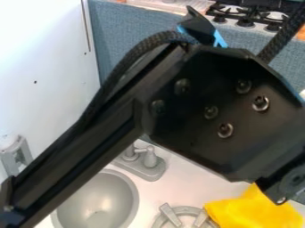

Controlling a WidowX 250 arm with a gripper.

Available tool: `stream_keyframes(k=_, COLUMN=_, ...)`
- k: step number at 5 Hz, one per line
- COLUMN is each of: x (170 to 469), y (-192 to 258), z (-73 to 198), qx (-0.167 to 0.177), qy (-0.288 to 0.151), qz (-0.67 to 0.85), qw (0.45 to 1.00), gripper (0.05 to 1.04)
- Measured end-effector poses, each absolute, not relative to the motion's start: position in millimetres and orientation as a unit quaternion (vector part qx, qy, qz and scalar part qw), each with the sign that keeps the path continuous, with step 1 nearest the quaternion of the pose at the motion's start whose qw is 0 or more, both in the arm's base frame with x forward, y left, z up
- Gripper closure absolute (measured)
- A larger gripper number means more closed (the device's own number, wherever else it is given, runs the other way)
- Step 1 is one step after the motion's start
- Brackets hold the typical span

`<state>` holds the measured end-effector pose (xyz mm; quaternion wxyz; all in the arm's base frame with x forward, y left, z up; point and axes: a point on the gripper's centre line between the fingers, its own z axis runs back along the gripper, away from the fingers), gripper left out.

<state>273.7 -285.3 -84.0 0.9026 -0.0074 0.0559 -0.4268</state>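
A thick black arm link (77, 153) crosses the camera view from the lower left edge up to a broad black joint plate (196, 107) at centre right, hiding much of the counter behind it. At the lower right, a bright yellow cloth (256, 211) lies crumpled on the white countertop (191, 185), beside a grey stove burner ring (183, 218). The round grey sink bowl (98, 200) is at the lower left, partly behind the arm link.
A grey faucet (143, 162) stands behind the sink. The white side wall (44, 67) rises at the left, with a grey fixture (16, 156) low on it. A blue-grey fabric panel (125, 31) runs behind; beyond it is a black-grated stove (250, 15).
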Motion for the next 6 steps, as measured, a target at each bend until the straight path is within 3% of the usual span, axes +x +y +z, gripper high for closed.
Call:
stream_keyframes(k=1, x=275.7, y=-287.4, z=-82.0, qx=-0.008, qy=0.055, qz=-0.424, qw=0.904, gripper=0.382)
stream_keyframes(k=2, x=270.5, y=-282.0, z=-84.4, qx=-0.005, qy=0.058, qz=-0.411, qw=0.910, gripper=0.499)
stream_keyframes(k=3, x=260.9, y=-273.2, z=-62.8, qx=-0.010, qy=0.056, qz=-0.402, qw=0.914, gripper=0.512)
stream_keyframes(k=4, x=251.4, y=-262.4, z=-24.3, qx=-0.037, qy=0.011, qz=-0.378, qw=0.925, gripper=0.512)
stream_keyframes(k=5, x=249.0, y=-221.1, z=-12.1, qx=-0.040, qy=-0.007, qz=-0.305, qw=0.951, gripper=0.512)
stream_keyframes(k=6, x=254.7, y=-172.3, z=-21.9, qx=-0.001, qy=-0.003, qz=-0.229, qw=0.974, gripper=0.512)
